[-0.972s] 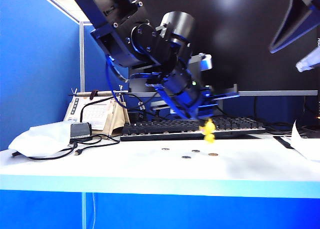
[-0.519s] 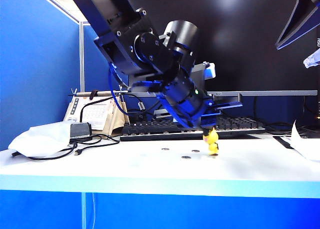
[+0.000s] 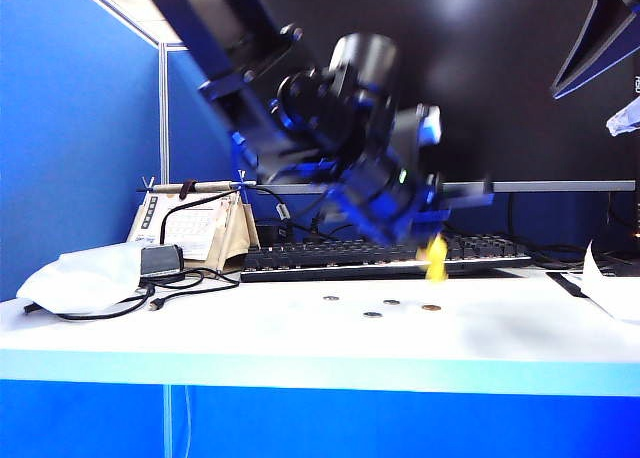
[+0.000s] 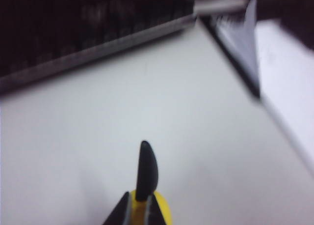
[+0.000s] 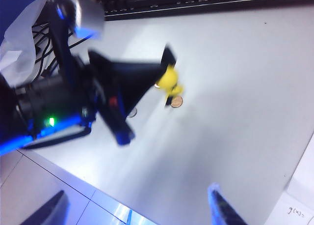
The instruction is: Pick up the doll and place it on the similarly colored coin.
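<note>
Bright, even light; heavy motion blur

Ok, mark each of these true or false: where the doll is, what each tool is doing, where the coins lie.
1. The left tool is shut on the doll. True.
2. The doll stands on the brass coin. False: it hangs in the air above the table, clear of the coin.
3. The right tool holds a coin. False: its fingers are spread wide with nothing between them, well above the table.
4. Four coins lie on the table in front of the keyboard. True.
5. The brass coin is the leftmost one in the exterior view. False: it is the rightmost.
</note>
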Action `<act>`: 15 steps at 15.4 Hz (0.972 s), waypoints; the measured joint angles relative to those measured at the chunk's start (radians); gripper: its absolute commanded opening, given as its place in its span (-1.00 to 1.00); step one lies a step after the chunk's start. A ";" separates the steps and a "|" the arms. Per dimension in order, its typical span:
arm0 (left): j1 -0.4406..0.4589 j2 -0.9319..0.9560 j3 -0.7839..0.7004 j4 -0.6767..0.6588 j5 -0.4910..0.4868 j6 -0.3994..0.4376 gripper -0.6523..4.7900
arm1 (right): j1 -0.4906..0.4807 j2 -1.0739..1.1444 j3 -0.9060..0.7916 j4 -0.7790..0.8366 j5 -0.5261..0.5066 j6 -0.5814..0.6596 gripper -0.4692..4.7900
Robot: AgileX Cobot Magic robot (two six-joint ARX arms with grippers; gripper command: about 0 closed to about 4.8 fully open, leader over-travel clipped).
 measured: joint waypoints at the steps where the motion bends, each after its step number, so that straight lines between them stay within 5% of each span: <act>1: 0.002 0.009 0.024 0.001 0.001 0.003 -0.78 | 0.000 0.000 0.000 0.000 0.000 0.000 0.58; 11: 0.002 0.030 0.042 -0.108 0.009 0.027 -0.76 | 0.000 0.000 0.000 0.000 0.000 0.000 0.58; 14: 0.002 0.030 0.042 -0.114 0.024 0.038 -0.05 | 0.000 0.000 0.000 0.000 0.000 0.000 0.58; 15: 0.002 0.030 0.042 -0.126 0.026 0.040 -0.05 | 0.000 0.000 0.000 0.000 0.000 0.000 0.58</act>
